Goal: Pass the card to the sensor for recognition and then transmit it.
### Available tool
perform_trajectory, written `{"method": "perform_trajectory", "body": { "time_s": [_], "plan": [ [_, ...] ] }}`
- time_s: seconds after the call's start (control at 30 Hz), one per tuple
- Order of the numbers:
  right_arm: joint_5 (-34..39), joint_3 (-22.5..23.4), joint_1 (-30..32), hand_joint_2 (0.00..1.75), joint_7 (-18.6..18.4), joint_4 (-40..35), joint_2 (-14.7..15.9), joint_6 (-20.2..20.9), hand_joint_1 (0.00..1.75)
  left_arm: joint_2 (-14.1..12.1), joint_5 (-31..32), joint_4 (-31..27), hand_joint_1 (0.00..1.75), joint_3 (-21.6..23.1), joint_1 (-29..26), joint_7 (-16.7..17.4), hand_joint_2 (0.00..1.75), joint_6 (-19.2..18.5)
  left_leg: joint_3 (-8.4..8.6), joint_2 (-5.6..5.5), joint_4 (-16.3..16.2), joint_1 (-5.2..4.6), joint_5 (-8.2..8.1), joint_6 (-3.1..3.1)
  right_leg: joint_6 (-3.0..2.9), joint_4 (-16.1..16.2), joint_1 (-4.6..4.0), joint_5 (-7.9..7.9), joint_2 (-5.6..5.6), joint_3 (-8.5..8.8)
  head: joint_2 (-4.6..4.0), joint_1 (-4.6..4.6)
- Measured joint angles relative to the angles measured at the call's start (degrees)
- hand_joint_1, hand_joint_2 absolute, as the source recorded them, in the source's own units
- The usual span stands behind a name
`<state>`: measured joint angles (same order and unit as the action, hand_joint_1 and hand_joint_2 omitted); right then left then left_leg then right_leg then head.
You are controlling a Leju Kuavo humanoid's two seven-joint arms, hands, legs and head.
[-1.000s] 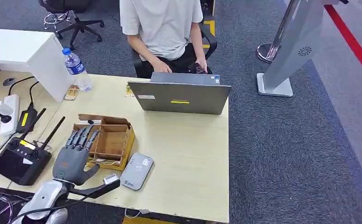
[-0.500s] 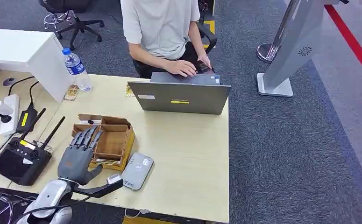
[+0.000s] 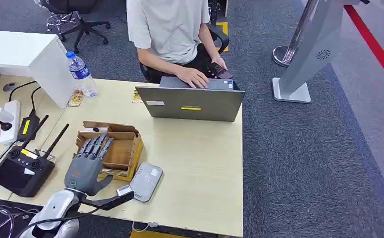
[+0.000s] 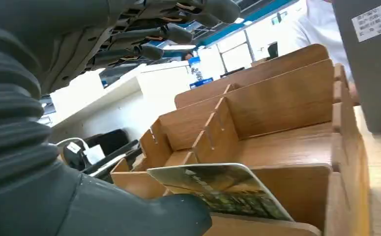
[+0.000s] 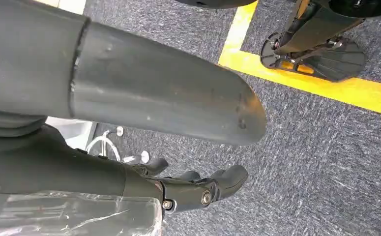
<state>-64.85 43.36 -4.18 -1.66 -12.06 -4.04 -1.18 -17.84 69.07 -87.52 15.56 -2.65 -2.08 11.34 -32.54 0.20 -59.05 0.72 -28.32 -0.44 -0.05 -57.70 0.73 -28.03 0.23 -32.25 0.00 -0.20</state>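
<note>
The card (image 4: 221,189) stands in the wooden box's (image 3: 121,148) near compartment, touching my thumb. My left hand (image 3: 85,167), fingers spread, has crept toward three o'clock over the box since before. The sensor (image 3: 146,181) lies beside it on the worktop (image 3: 199,163). My right hand's (image 5: 203,189) fingers are curled on nothing.

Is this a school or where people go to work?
Probably an office or lab: a person types at a laptop on a desk, with an office chair on grey carpet.

One laptop (image 3: 192,103), one water bottle (image 3: 82,74), one wooden box (image 3: 114,149), one card reader (image 3: 147,181).
</note>
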Motion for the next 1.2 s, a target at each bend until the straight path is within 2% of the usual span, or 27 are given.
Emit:
{"method": "perform_trajectory", "body": {
  "time_s": [0.43,0.47,0.5,0.87,1.2],
  "plan": [
    [-0.79,0.0,-0.42,0.0,-0.33,0.0,0.0,0.11,0.0,0.33,-0.13,1.05,0.0,0.74,0.76,-0.39,1.75,-0.2,0.0,0.0,0.0,0.0,0.0,0.0,0.0,0.0,0.0,0.0,0.0,0.0,0.0,0.0],
    [-0.79,0.0,-0.43,0.0,-0.33,0.0,0.0,0.11,0.0,0.33,-0.15,1.16,0.12,0.87,0.77,-0.42,1.75,-0.28,0.0,0.0,0.0,0.0,0.0,0.0,0.0,0.0,0.0,0.0,0.0,0.0,0.0,0.0],
    [-0.79,0.0,-0.43,0.0,-0.33,0.0,0.0,0.11,0.0,0.33,-0.15,1.2,1.75,0.96,0.77,-0.39,1.75,-0.37,0.0,0.0,0.0,0.0,0.0,0.0,0.0,0.0,0.0,0.0,0.0,0.0,0.0,0.0],
    [-0.98,0.0,-0.44,0.0,-0.33,0.0,0.0,0.17,0.0,-1.0,-2.56,1.55,1.75,1.38,0.89,-0.28,1.75,-3.34,0.0,0.0,0.0,0.01,0.0,0.0,0.0,0.0,-0.01,0.0,0.0,0.0,0.0,0.0],
    [-1.36,0.02,-0.46,0.0,-0.33,0.0,0.0,0.28,0.0,-1.88,-4.74,1.68,1.75,1.4,0.93,-1.4,1.75,-4.17,0.0,0.0,0.0,0.0,0.0,0.0,0.0,0.0,0.0,0.0,0.0,0.0,0.0,0.0]
  ]
}}
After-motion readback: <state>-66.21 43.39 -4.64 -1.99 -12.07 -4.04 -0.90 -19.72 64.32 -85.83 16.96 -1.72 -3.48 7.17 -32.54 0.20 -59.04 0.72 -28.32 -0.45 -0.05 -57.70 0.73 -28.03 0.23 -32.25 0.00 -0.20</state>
